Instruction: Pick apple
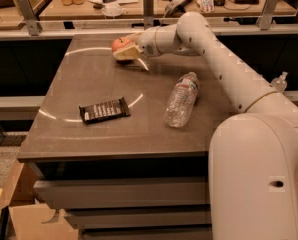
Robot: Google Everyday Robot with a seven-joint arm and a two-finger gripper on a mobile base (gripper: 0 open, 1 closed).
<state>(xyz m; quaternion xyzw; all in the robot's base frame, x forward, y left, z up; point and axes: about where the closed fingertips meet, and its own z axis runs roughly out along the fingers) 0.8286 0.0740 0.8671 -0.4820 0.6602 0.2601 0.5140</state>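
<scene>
The apple [119,43], small, round and red with a yellow tinge, is at the far left part of the brown table [89,134]. My gripper [126,50] reaches in from the right and is closing around the apple. One pale finger [125,53] covers the apple's front lower side. The apple rests on the table, with a shadow under it.
A clear plastic bottle [181,100] lies on its side right of the table's centre. A dark snack bar [103,110] lies flat at the front left. Behind the table a railing and a cluttered wooden bench [139,4] run across. A cardboard box [19,219] stands on the floor at the lower left.
</scene>
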